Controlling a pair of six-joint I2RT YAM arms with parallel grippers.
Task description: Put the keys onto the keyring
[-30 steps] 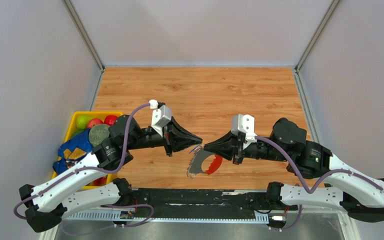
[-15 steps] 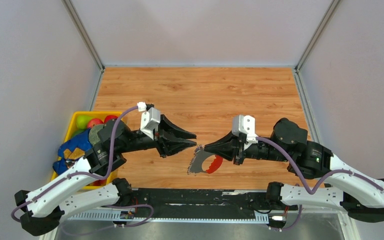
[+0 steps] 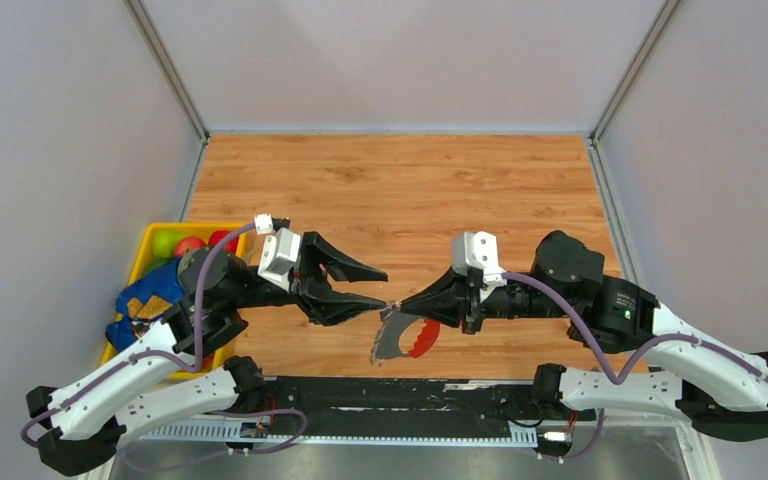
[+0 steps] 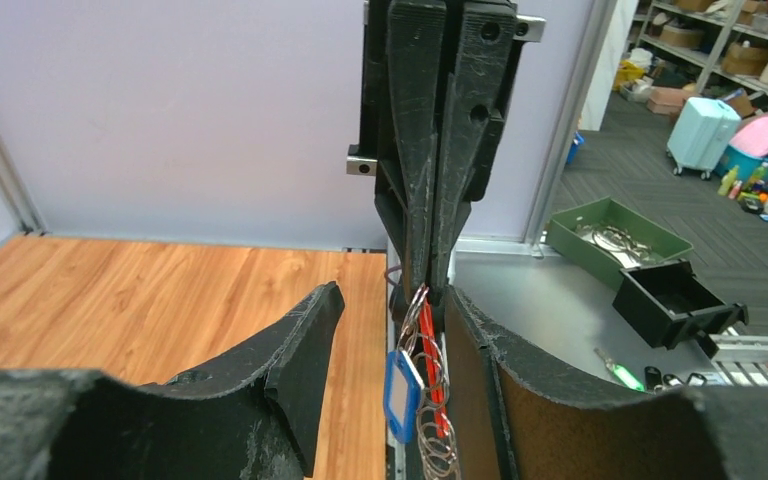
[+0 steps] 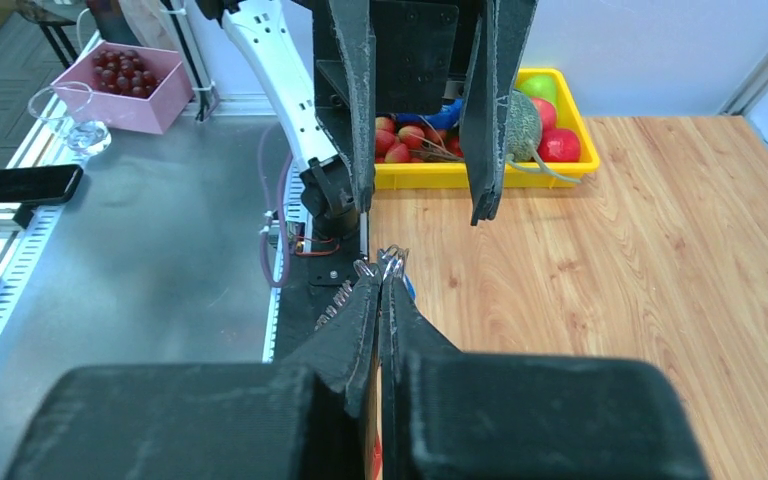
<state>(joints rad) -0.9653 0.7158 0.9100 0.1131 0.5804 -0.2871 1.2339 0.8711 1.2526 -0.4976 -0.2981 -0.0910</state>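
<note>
My right gripper [image 3: 403, 300] is shut on the keyring, which hangs below its tip. The keyring's grey jagged oval [image 3: 394, 341] and red loop [image 3: 424, 340] dangle above the table's near edge. In the left wrist view the keys [image 4: 432, 432], silvery rings with a blue tag [image 4: 402, 393], hang against the red loop [image 4: 426, 345] under the right gripper's closed fingers [image 4: 430, 150]. My left gripper [image 3: 378, 287] is open just left of them. The keys hang just beyond the tip of its nearer finger, and neither finger grips them. The right wrist view shows the silvery rings [image 5: 392, 257] at the shut tip [image 5: 380, 278].
A yellow bin [image 3: 150, 243] holding fruit, a grey-green ball and a blue cloth [image 3: 145, 295] stands at the table's left edge, behind my left arm. The wooden table [image 3: 410, 190] stretches away behind both grippers. The black base rail [image 3: 390, 395] runs right below the hanging keyring.
My left gripper has opened and drawn back to the left, away from the right gripper's tip. The keys stay hanging at the right gripper, which has shifted slightly left.
</note>
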